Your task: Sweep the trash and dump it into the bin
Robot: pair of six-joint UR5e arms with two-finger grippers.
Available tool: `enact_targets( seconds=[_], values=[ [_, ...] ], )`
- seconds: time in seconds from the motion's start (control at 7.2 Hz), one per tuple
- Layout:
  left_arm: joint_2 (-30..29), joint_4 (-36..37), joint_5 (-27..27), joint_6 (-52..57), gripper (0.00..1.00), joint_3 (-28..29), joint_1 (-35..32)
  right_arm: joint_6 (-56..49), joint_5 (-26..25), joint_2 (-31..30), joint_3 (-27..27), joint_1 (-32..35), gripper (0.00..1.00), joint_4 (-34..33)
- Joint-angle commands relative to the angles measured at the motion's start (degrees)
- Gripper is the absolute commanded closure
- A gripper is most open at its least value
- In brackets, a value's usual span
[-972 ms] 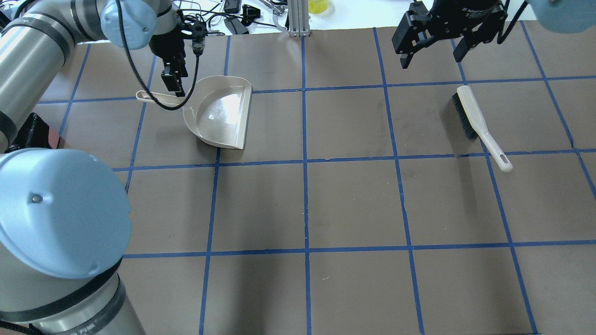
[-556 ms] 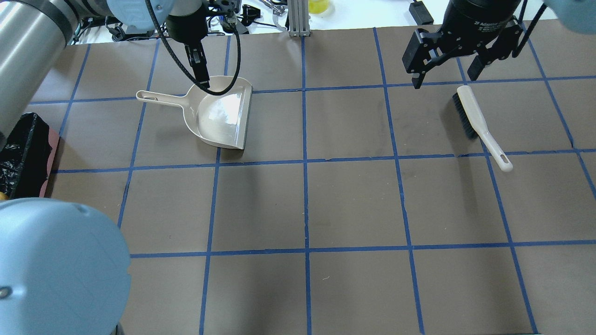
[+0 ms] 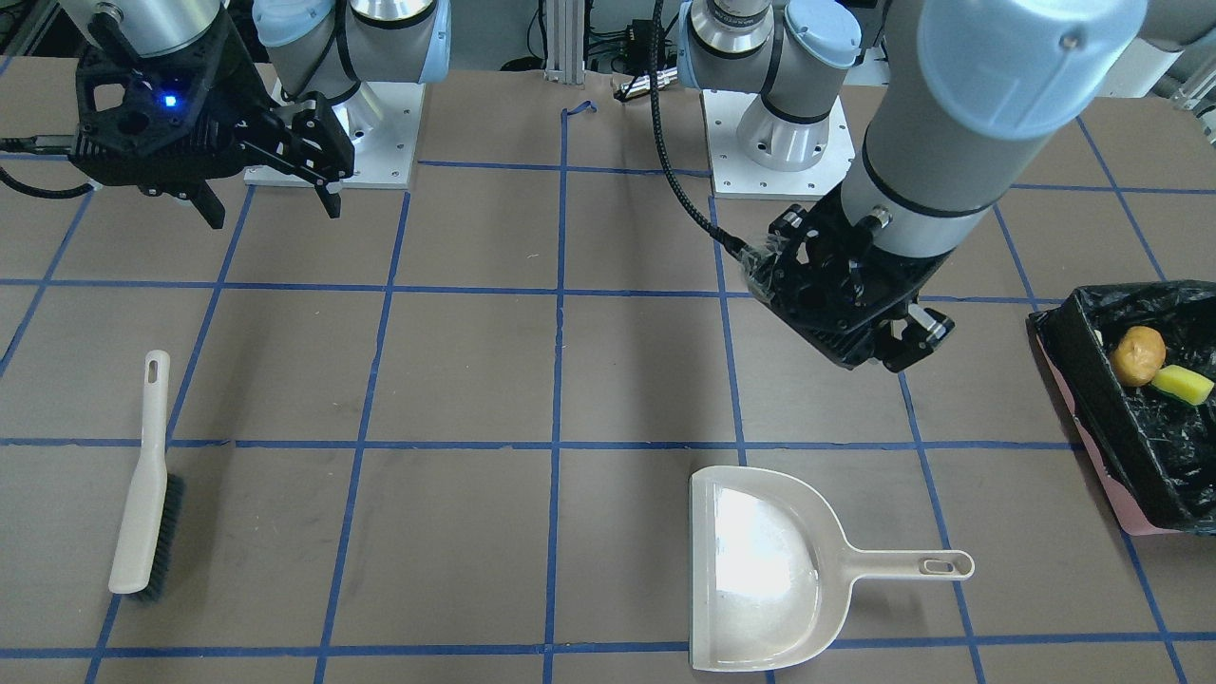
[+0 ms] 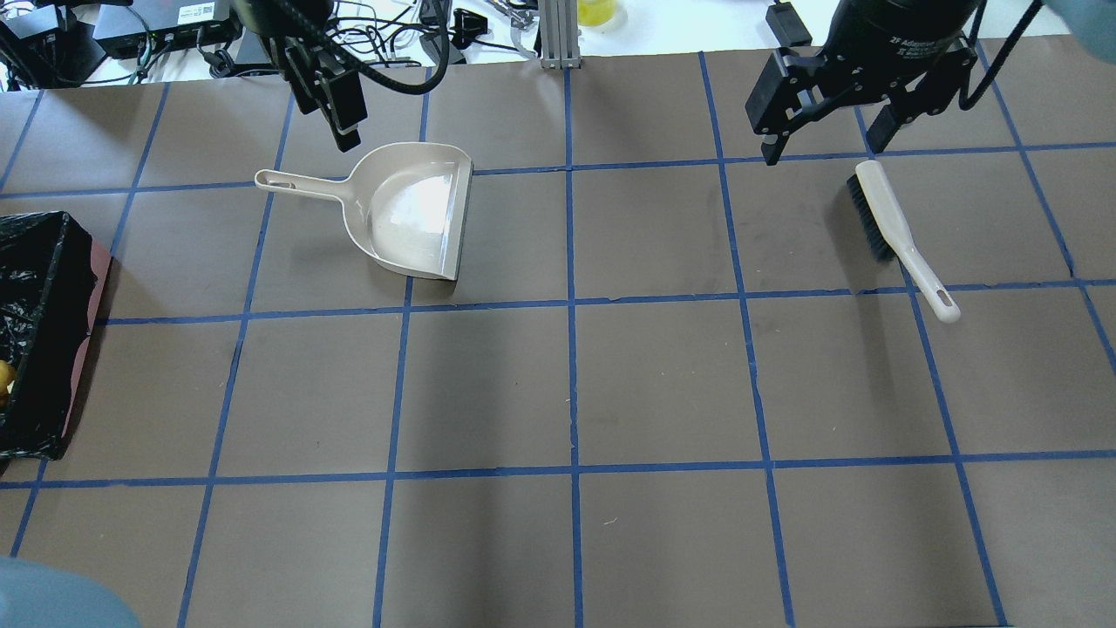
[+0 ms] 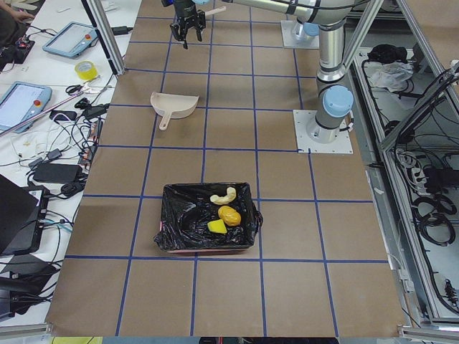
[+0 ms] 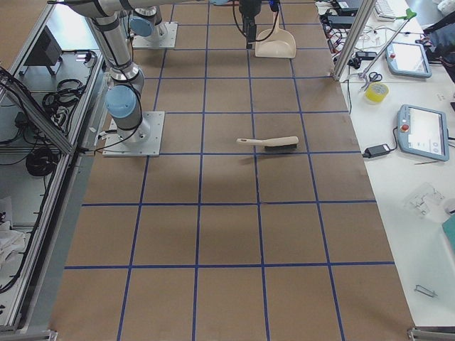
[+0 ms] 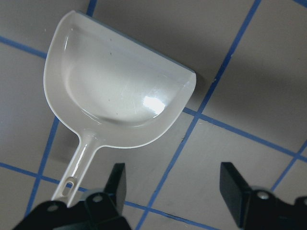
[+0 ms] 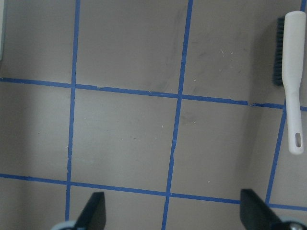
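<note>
Pink rectangular bin (image 5: pixel 179 215) with black plastic liner, well off the handle end of the beige plastic dustpan (image 4: pixel 410 214), holds the curved golden pastry piece (image 5: pixel 224 195), glossy brown potato-like lump (image 5: pixel 229 214) and yellow-green wedge (image 5: pixel 215 226). I read the left end effector (image 7: pixel 173 179) near the dustpan's handle, fingers spread, empty; right end effector (image 8: pixel 173 208) far past its lip, likewise.

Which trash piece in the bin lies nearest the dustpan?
The curved pale pastry; the brown lump and yellow-green wedge lie farther along the bin from the dustpan.
</note>
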Motion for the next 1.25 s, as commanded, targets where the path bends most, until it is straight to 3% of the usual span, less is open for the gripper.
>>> enact_targets(
  seconds=[0.0,0.42,0.69,1.11],
  values=[
    [6.58,-6.73,0.13,-8.62,0.28,-0.77,0.67,0.01,0.48,-0.22,-0.42,0.08,0.00,0.05],
    [12.57,-8.08,-1.79,-9.34,0.29,-6.72,6.81,-0.78,-0.65,-0.13,-0.51,-0.01,0.00,0.66],
    [15.04,-4.23,-2.06,-11.87,0.29,-10.42,6.74,-0.87,-3.80,-0.31,-0.69,-0.10,0.00,0.67],
    [17.77,-2.54,-3.91,-18.28,0.29,-14.56,6.82,-0.26,-2.59,-0.75,-0.60,-0.01,0.00,0.06]
  ],
)
